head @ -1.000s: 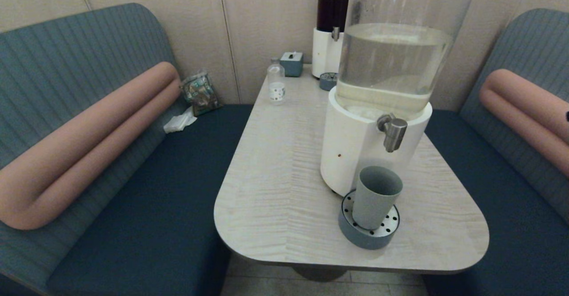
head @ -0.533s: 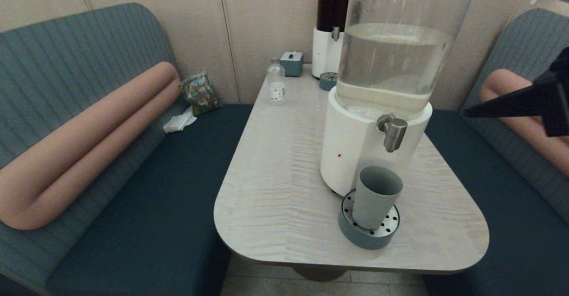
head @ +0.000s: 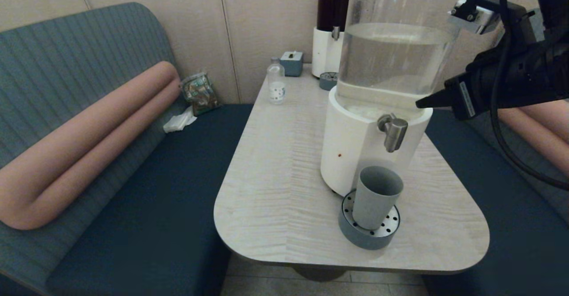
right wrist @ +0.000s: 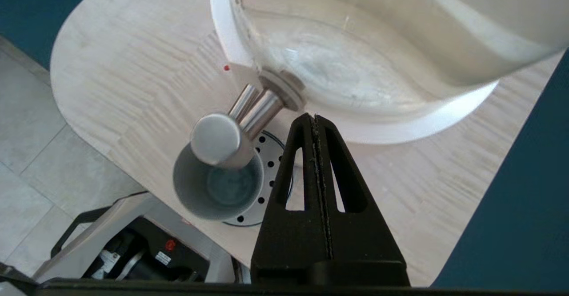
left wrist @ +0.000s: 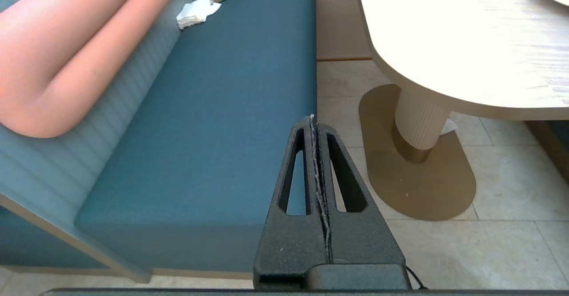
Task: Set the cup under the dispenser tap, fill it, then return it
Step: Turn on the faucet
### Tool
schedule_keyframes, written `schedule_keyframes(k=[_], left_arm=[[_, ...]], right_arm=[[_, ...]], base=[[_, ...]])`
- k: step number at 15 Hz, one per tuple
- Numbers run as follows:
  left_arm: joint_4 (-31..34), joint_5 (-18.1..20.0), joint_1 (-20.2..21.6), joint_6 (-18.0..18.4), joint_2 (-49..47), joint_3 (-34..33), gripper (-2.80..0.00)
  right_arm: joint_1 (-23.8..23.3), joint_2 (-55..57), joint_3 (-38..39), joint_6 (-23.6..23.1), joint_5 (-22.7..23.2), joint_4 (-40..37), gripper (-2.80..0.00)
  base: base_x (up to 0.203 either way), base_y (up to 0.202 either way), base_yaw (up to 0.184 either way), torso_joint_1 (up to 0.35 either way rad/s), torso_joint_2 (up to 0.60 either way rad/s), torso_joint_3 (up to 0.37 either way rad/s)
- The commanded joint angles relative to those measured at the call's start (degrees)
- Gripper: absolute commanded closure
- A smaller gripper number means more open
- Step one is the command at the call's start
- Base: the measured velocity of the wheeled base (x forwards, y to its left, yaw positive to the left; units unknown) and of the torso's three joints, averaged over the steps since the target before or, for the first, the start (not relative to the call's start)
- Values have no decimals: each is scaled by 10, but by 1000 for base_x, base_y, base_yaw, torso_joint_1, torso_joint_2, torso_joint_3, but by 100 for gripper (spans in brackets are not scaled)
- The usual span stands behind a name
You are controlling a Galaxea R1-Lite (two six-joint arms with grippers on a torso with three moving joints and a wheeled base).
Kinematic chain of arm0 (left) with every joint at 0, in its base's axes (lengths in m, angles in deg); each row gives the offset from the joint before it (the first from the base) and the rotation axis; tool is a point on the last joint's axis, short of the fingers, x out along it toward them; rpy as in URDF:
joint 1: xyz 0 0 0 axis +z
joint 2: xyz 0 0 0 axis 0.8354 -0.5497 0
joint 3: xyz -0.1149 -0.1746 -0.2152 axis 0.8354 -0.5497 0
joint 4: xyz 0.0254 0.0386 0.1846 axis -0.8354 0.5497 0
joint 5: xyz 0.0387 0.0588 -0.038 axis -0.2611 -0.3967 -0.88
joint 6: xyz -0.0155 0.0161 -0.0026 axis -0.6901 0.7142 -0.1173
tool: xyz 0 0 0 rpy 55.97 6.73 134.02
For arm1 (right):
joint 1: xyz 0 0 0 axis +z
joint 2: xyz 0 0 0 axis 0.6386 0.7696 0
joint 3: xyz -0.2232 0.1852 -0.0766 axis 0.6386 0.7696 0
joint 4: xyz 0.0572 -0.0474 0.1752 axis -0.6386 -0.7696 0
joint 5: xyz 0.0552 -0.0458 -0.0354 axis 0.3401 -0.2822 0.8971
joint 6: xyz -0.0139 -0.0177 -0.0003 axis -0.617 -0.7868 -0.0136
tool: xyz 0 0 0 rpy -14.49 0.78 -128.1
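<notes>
A: Status of the cup (head: pixel 376 197)?

B: It stands upright on the round perforated drip tray (head: pixel 369 234) at the near end of the desk (head: pixel 275 185), directly below the dispenser tap (head: pixel 393 131). In the right wrist view the tap's steel cap overlaps the cup's mouth, so the placing looks good. The bottom of the cup shows plainly; I judge it not yet filled.

A: What has changed?

B: The right arm. A second ago it was out of the head view altogether; half a second ago only its dark tip showed at the right edge. Now the right tool (head: pixel 420 104) hangs level with the seam between the clear tank (head: pixel 395 60) and the white base (head: pixel 351 149), just to the right of the tap and a little above it. Cup, tray and dispenser have not shifted.

A: State of that tool?

B: Its fingers are pressed flat together, holding nothing. The tip is near the tap but not touching it.

A: Meaning for the task?

B: My judgement: placing is done and the fill step is opening. A closed tip suits pushing the tap's valve rather than gripping. Risk lies in a push that rocks the dispenser.

A: The other arm?

B: The left tool (left wrist: pixel 314 122) is parked low beside the desk, over the blue bench seat (left wrist: pixel 213 109), fingers closed together and empty.
</notes>
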Motion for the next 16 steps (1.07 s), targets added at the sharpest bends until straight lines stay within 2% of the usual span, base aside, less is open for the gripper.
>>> schedule_keyframes(k=[1, 9, 16], left_arm=[[0, 0, 0, 0, -1, -1, 0], [0, 0, 0, 0, -2, -1, 0], [0, 0, 0, 0, -2, -1, 0]], right_arm=[[0, 11, -2, 0, 0, -2, 0], [3, 28, 1, 3, 1, -4, 0], [23, 39, -3, 0, 1, -4, 0]], base=[[0, 0, 0, 0, 0, 0], [0, 0, 0, 0, 0, 0], [0, 0, 0, 0, 0, 0]])
